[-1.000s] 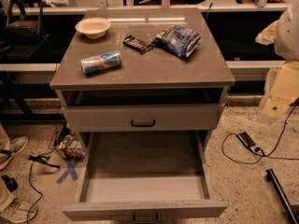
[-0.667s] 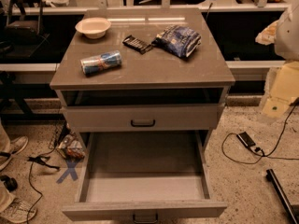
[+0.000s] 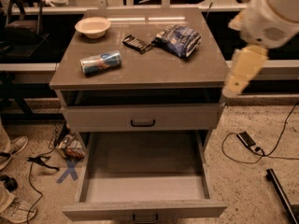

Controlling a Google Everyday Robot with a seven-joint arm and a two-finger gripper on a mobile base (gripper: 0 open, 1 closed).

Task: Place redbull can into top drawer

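Bottom drawer (image 3: 145, 186) is nearest, pulled out and empty. Above it sits the closed drawer with the bar handle (image 3: 142, 122). On the counter (image 3: 187, 71) the redbull can (image 3: 101, 62) lies on its side at near left, long axis roughly left-right. The gripper (image 3: 240, 73) hangs off the counter's right edge, well apart from the can, which lies to its left. Jaws' state: open. Judgement: the reach goes left across the counter. Snack bag (image 3: 178, 39) and bowl (image 3: 92, 27) sit farther back.
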